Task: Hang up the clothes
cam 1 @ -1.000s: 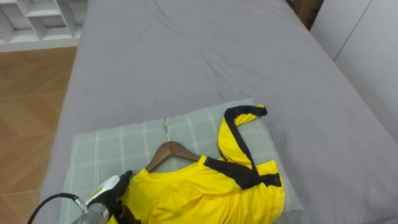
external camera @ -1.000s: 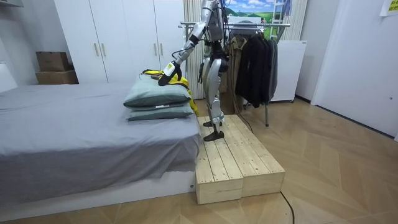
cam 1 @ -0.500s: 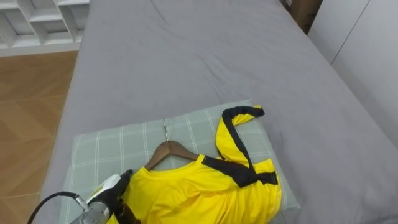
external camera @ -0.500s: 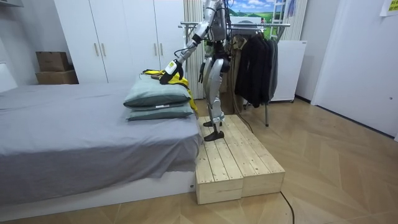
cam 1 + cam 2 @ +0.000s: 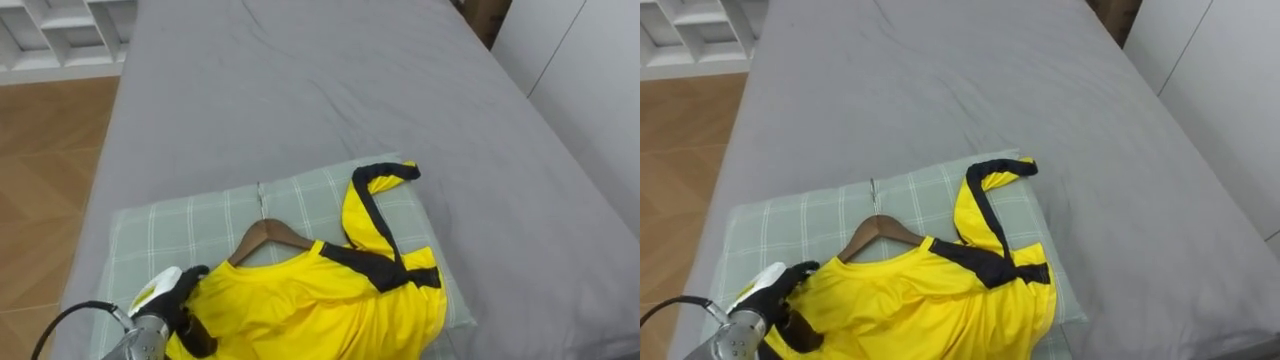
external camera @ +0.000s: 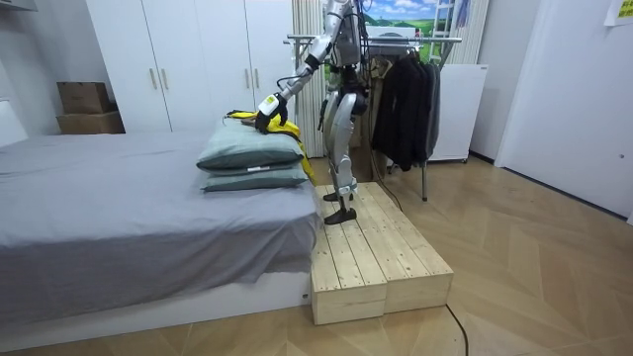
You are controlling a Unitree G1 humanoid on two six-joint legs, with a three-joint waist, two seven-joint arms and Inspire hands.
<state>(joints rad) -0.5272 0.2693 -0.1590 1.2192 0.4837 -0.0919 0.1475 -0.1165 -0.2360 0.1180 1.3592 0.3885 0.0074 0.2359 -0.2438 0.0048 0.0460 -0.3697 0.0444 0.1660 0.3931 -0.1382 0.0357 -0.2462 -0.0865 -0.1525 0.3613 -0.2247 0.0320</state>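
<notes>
A yellow shirt (image 5: 320, 305) with black trim lies on a wooden hanger (image 5: 265, 236), spread over a green checked pillow (image 5: 175, 230) at the near end of the grey bed (image 5: 300, 90). One sleeve (image 5: 375, 180) is folded up toward the bed's middle. The hanger's metal hook (image 5: 262, 197) points away from me. My left hand (image 5: 172, 298) comes in at the lower left, its fingers curled on the shirt's left shoulder. In the room view I stand on a wooden platform (image 6: 381, 252) beside the bed, left hand (image 6: 267, 106) out over the stacked pillows.
Behind me a clothes rail (image 6: 406, 42) carries dark garments (image 6: 406, 99). White wardrobes (image 6: 188, 59) line the wall. Wooden floor (image 5: 45, 190) and a white shelf unit (image 5: 60, 30) lie left of the bed, and a white wall (image 5: 590, 90) runs on the right.
In the room view my left hand has risen a little at the shirt's shoulder. The eye view has shifted slightly; the shirt and hanger lie much as before.
</notes>
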